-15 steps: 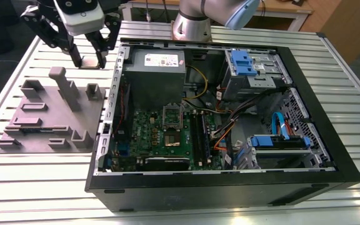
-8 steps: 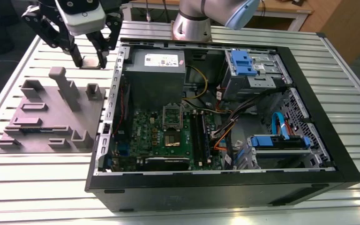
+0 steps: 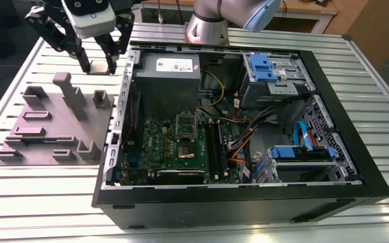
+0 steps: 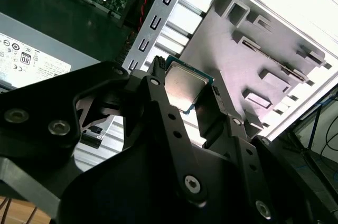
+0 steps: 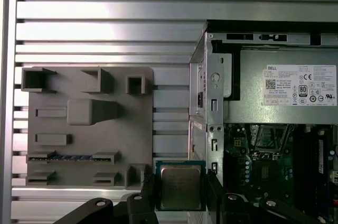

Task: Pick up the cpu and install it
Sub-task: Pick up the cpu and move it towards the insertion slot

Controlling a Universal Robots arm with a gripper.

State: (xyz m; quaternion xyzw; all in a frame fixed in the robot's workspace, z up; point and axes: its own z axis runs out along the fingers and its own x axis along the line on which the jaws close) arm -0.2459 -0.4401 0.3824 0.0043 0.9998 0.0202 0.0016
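The cpu [image 3: 100, 67] is a small square chip with a shiny silver top. It hangs above the slatted table, between the grey fixture plate [image 3: 56, 126] and the open computer case [image 3: 248, 202]. My gripper [image 3: 100, 70] is shut on it, one black finger on each side. Both wrist views show the cpu [image 4: 185, 86] [image 5: 180, 186] clamped between the fingers [image 5: 142, 203]. On the green motherboard [image 3: 181, 147] inside the case, the socket [image 3: 186, 124] [image 5: 266, 139] lies with its silver frame lifted.
A grey power supply [image 3: 167, 76] with a white label sits at the back of the case, beside the gripper. Blue drive bays [image 3: 269, 68] and loose cables [image 3: 248, 136] are on the exterior view's right. The fixture plate [image 5: 87, 123] carries raised blocks and slots.
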